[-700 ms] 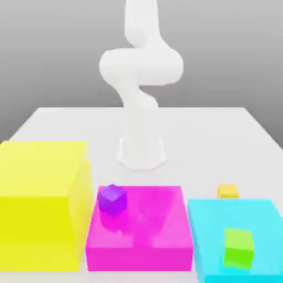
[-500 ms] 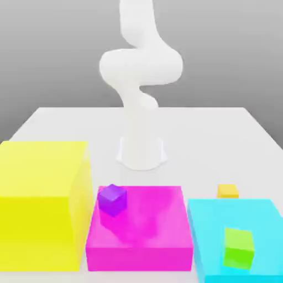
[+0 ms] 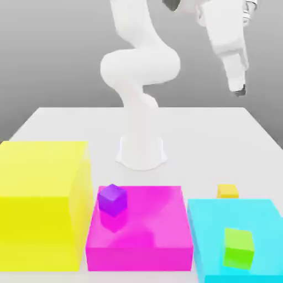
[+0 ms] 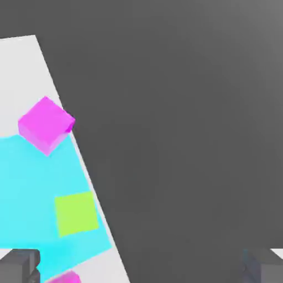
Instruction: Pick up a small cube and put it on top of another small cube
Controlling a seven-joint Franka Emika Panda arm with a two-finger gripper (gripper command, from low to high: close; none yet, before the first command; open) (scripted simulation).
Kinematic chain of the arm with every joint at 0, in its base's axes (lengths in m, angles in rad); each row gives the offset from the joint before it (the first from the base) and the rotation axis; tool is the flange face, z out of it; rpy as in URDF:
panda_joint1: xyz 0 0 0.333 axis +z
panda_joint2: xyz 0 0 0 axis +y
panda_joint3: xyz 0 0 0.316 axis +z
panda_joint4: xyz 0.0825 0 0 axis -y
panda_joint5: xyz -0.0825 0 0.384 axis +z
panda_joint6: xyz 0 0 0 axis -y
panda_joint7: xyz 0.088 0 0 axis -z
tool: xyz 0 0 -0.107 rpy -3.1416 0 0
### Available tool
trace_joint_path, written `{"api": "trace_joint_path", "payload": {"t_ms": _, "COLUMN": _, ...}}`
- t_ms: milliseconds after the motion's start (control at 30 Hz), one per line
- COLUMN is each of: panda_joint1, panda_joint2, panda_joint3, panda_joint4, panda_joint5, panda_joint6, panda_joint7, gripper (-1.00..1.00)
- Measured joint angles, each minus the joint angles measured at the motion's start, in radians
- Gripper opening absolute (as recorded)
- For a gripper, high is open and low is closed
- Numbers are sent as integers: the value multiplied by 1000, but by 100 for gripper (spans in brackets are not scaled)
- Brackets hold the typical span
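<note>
The small yellow-orange cube (image 3: 227, 191) rests on the white table, just behind the cyan block (image 3: 221, 221) on the exterior view's right. A purple small cube (image 3: 113, 199) sits on the magenta block (image 3: 155, 221). A green small cube (image 3: 239, 247) lies on the cyan block, and in the hand view the green small cube (image 4: 76, 213) lies on the cyan block (image 4: 27, 182). My gripper (image 3: 238, 88) hangs high above the table's right side, far above the yellow-orange cube. Its fingers (image 4: 19, 265) stand wide apart with nothing between them, so the gripper (image 4: 141, 268) is open.
A tall yellow block (image 3: 41, 204) stands at the exterior view's left, next to the magenta block. The arm's white base (image 3: 141, 152) sits mid-table behind the blocks. The table's edge (image 4: 83, 160) runs past the cyan block, with dark floor beyond.
The arm has swung, and the hand has come into the exterior view at the upper right. None of the cubes or blocks has moved.
</note>
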Motion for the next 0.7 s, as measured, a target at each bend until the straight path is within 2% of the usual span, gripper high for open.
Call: {"api": "trace_joint_path", "payload": {"t_ms": 700, "panda_joint1": 362, "panda_joint2": 311, "panda_joint3": -46, "panda_joint4": -244, "panda_joint5": 27, "panda_joint6": 236, "panda_joint7": -936, "gripper": 0}}
